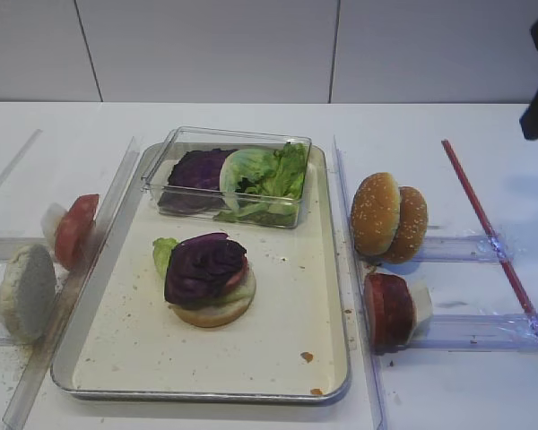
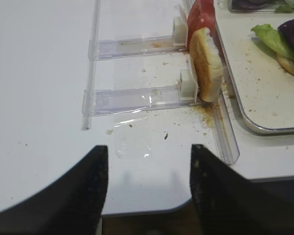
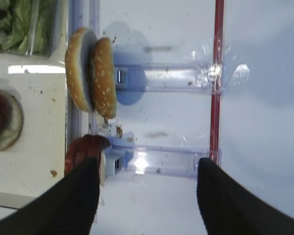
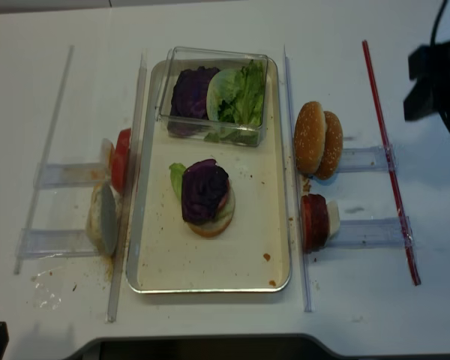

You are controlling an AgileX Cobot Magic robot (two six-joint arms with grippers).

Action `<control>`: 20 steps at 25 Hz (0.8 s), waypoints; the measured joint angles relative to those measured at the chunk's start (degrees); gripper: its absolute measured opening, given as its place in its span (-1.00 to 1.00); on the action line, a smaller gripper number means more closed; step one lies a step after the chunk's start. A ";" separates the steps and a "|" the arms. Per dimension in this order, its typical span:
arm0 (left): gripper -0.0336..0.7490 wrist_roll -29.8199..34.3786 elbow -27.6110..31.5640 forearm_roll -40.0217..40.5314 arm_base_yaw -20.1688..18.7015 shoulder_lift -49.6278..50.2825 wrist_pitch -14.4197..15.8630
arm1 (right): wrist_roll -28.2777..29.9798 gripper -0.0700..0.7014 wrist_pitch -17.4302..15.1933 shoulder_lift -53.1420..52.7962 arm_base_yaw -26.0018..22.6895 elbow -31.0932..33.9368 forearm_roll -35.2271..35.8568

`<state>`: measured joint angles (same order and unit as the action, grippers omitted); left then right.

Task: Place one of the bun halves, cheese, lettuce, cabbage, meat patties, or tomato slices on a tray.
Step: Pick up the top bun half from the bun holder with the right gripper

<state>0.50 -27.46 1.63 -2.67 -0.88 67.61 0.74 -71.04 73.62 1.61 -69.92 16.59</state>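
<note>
The cream tray [image 1: 291, 313] holds a stack: a pale bun bottom, lettuce [image 1: 164, 253] and purple cabbage [image 1: 204, 267] on top. Right of the tray, two sesame bun halves [image 1: 377, 213] [image 3: 103, 76] stand on edge in a clear rack. A dark meat patty [image 1: 390, 309] [image 3: 83, 147] stands in the rack nearer the front. On the left rack lean a tomato slice [image 1: 74, 229] [image 2: 200, 17] and a pale bun bottom [image 1: 24, 291] [image 2: 206, 63]. My right gripper [image 3: 147, 164] hangs open above the table, right of the patty. My left gripper [image 2: 148, 149] is open over the table's front edge, holding nothing.
A small clear box [image 1: 229, 175] with cabbage and lettuce sits at the tray's far end. Clear plastic rails [image 1: 350, 224] run along both long sides of the tray. A red strip [image 1: 489, 228] lies at the far right. Crumbs speckle the tray.
</note>
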 joint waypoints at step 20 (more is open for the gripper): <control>0.01 0.00 0.00 0.00 0.00 0.00 0.00 | -4.59 0.36 -0.15 17.34 8.33 -14.71 -0.24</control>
<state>0.50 -27.46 1.63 -2.67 -0.88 67.61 -3.85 -71.19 90.97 9.94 -84.63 16.36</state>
